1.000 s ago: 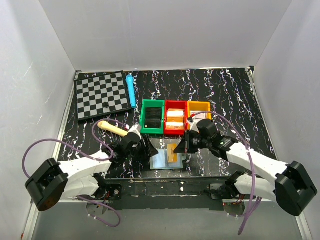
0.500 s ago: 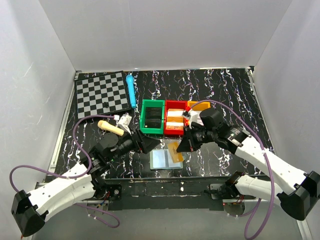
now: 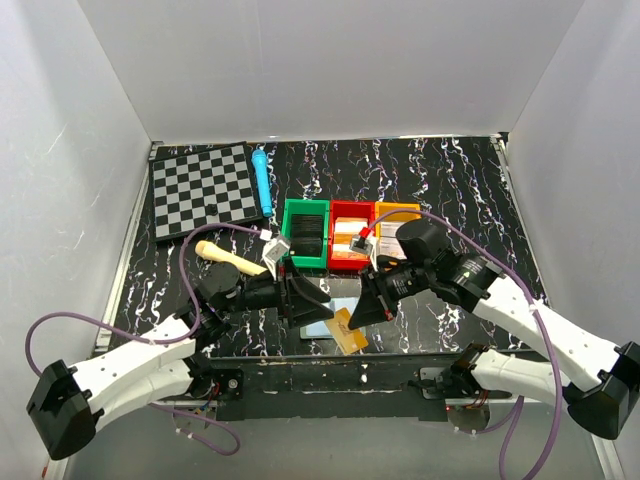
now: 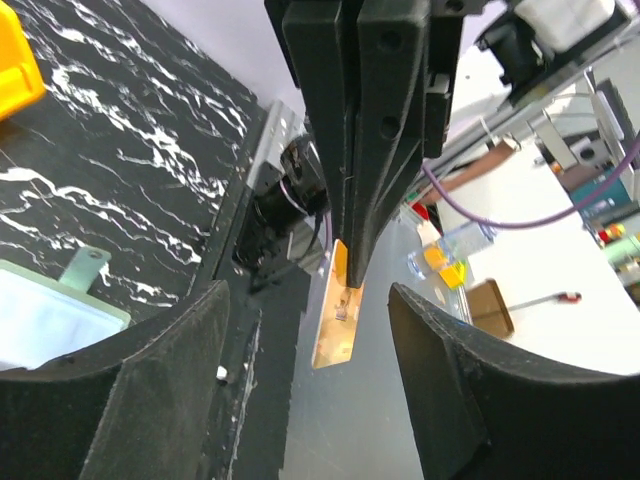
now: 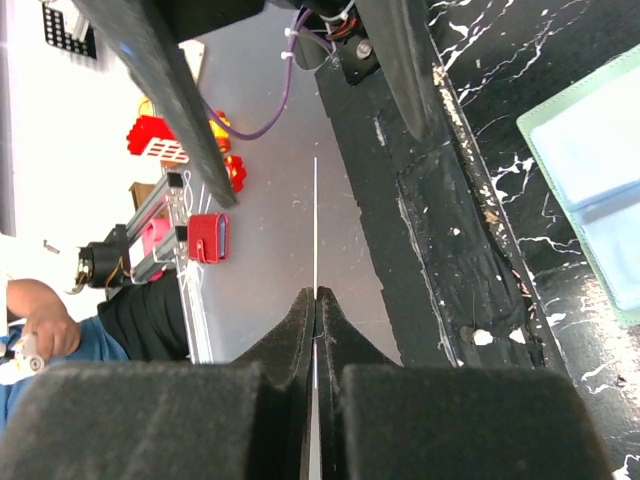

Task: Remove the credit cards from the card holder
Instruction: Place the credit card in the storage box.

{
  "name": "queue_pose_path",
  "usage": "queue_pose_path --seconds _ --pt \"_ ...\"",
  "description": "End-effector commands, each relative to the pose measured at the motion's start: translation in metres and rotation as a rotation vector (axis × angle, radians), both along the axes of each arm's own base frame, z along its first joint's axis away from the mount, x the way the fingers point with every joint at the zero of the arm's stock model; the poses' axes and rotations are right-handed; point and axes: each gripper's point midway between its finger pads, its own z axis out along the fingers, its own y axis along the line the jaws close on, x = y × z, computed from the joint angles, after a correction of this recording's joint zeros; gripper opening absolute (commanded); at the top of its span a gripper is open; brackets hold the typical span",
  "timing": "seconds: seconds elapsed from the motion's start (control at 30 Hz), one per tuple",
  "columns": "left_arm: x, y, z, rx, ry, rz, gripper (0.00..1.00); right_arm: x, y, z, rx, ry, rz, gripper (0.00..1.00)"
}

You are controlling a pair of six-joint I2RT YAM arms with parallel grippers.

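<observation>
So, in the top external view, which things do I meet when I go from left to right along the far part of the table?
Chessboard → blue toy microphone → green bin → red bin → orange bin.

Lower centre of the top view is crowded: left gripper (image 3: 308, 303) and right gripper (image 3: 360, 316), pinching an orange card (image 3: 348, 334), nearly meet over the card holder (image 3: 320, 326), bins (image 3: 288, 236) close behind. Bare table (image 3: 470, 200) at upper right offers room; chessboard (image 3: 203, 190) blocks upper left
</observation>
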Motion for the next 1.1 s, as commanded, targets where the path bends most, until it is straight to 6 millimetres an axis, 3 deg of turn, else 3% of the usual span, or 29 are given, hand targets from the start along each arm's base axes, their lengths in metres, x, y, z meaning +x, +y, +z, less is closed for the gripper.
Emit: queue_pose_path --seconds 0.0,0.43,0.6,0.63,0.7,0.77,0.87,1.07 --pt "-0.015 -0.006 0.02 -0.028 -0.06 -0.132 0.61 -0.003 0.009 0.02 0.05 -0.058 0.05 0.01" --pt "-0.034 -0.011 0.0 0.032 -0.012 -0.277 0.33 0.0 0.016 0.023 0.041 -0.076 0.055 0.01" --pt "-0.036 -0.01 0.002 0.023 -0.023 -0.279 0.07 0.002 0.016 0.026 0.04 -0.092 0.052 0.01" --pt "-0.035 -0.01 0.003 0.018 -0.033 -0.269 0.01 0.003 0.016 0.025 0.037 -0.097 0.047 0.05" --pt "-0.031 -0.008 0.003 0.013 -0.045 -0.229 0.0 0.007 0.014 0.025 0.024 -0.119 0.018 0.32" --pt "-0.026 -0.005 0.007 -0.013 -0.06 -0.174 0.0 0.014 0.013 0.026 0.024 -0.147 -0.041 0.46" --pt "-0.016 0.002 0.011 -0.063 -0.073 -0.063 0.0 0.025 0.011 0.036 0.068 -0.191 -0.138 0.52" --pt "-0.01 0.006 0.012 -0.09 -0.053 -0.011 0.0 0.029 0.013 0.046 0.152 -0.176 -0.216 0.49"
